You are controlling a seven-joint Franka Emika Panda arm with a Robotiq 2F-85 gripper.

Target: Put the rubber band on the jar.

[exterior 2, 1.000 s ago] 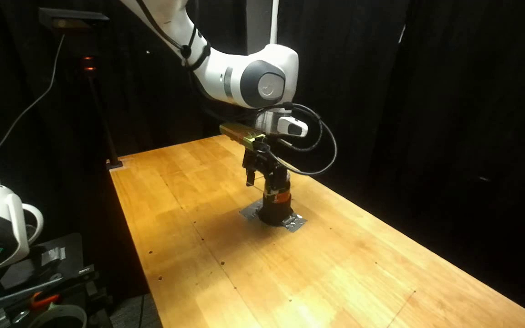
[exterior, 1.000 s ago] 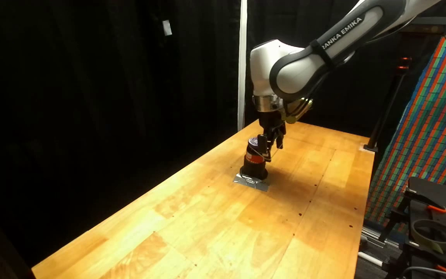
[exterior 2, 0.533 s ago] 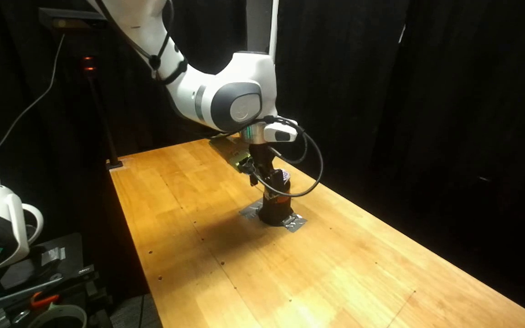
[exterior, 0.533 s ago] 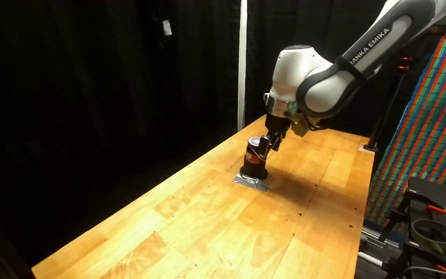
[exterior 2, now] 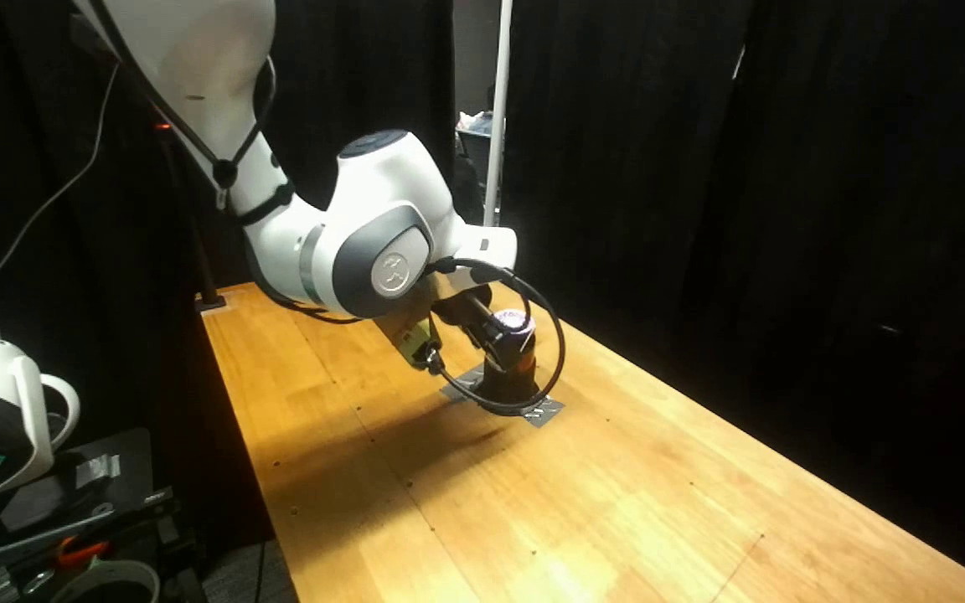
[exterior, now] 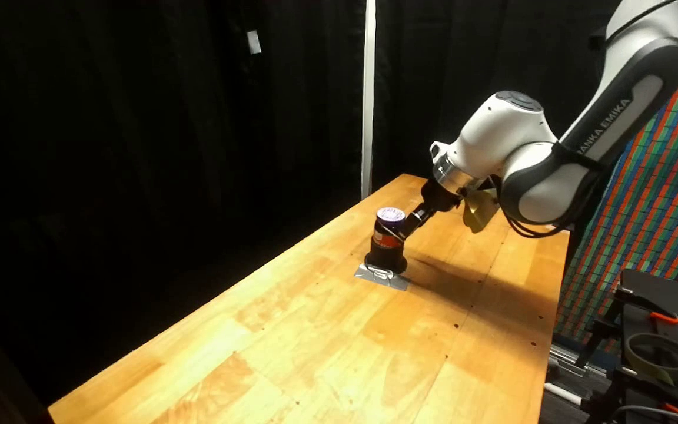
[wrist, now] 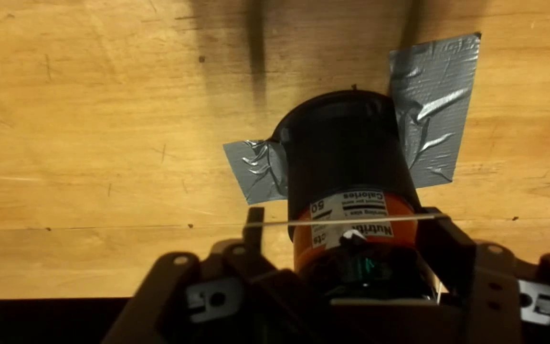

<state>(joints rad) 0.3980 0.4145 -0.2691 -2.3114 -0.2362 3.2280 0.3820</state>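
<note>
The jar (exterior: 387, 238) stands upright on the table in both exterior views, dark with an orange-red middle and a pale-marked lid; it also shows beside the arm (exterior 2: 520, 356). Its labelled side (wrist: 351, 205) faces the wrist camera. My gripper (exterior: 406, 231) is tilted and comes at the jar's upper part from the side. In the wrist view the fingers (wrist: 346, 221) are apart, one on each side of the jar. The thin tan rubber band (wrist: 299, 222) is stretched between the fingertips across the label. It also shows as a slanting line on the jar (exterior: 389, 229). Its far part is unclear.
Grey tape (wrist: 435, 110) fixes the jar's black base to the wooden table (exterior: 315, 330). A loose arm cable (exterior 2: 562, 335) loops in front of the jar. A black cart (exterior: 662, 318) with a tape roll stands beside the table. Black curtains hang behind.
The arm has leaned back and lowered, and the gripper has gone from nearly upright to strongly tilted beside the jar. The jar's lid is now more exposed. The jar has not moved.
</note>
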